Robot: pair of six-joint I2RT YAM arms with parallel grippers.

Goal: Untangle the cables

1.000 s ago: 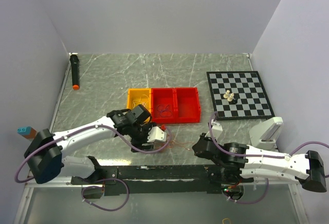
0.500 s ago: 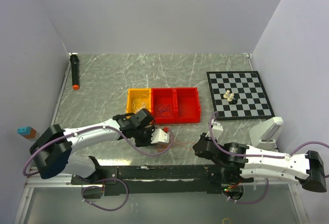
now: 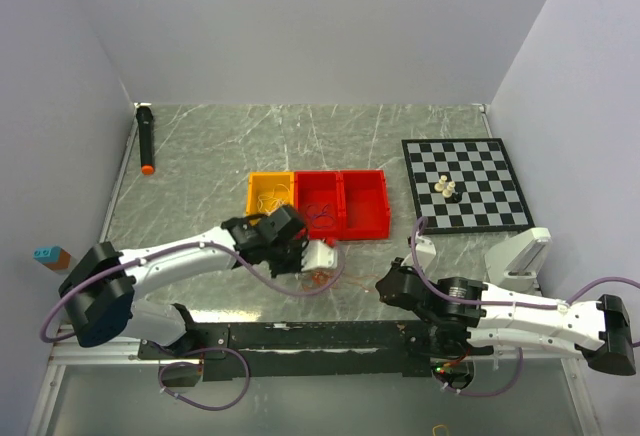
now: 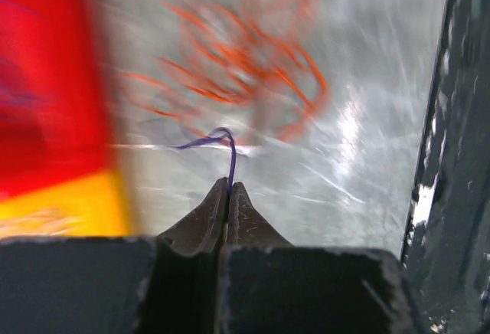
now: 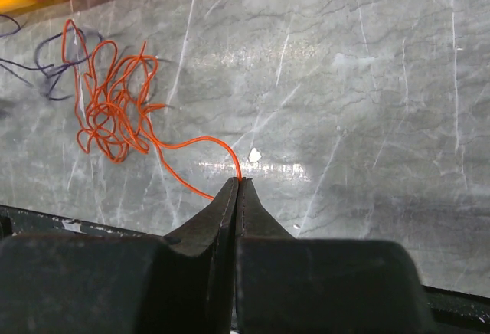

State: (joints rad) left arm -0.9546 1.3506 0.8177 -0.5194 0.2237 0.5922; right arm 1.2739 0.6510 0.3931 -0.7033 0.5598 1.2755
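Note:
The cables lie on the marble table in front of the bins: an orange-red clump (image 5: 111, 108) with a thin purple cable (image 5: 57, 66) at its left edge. In the top view the clump (image 3: 322, 278) sits between the two grippers. My left gripper (image 4: 228, 185) is shut on a purple cable (image 4: 230, 158) that rises from the tips and bends left; the orange cable (image 4: 245, 66) behind it is blurred. One strand of the orange cable is pinched in my shut right gripper (image 5: 239, 181), and it arcs left to the clump. In the top view my left gripper (image 3: 318, 256) and right gripper (image 3: 385, 284) flank the clump.
A yellow bin (image 3: 270, 191) and two red bins (image 3: 345, 203) stand just behind the cables, with thin wires inside. A chessboard (image 3: 467, 184) with pieces is at the back right. A black marker (image 3: 146, 139) lies far left. A black rail (image 3: 330, 338) runs along the near edge.
My left gripper's jaws have shut on the purple cable and it has shifted slightly right, toward the bins. The right gripper holds the orange strand as before.

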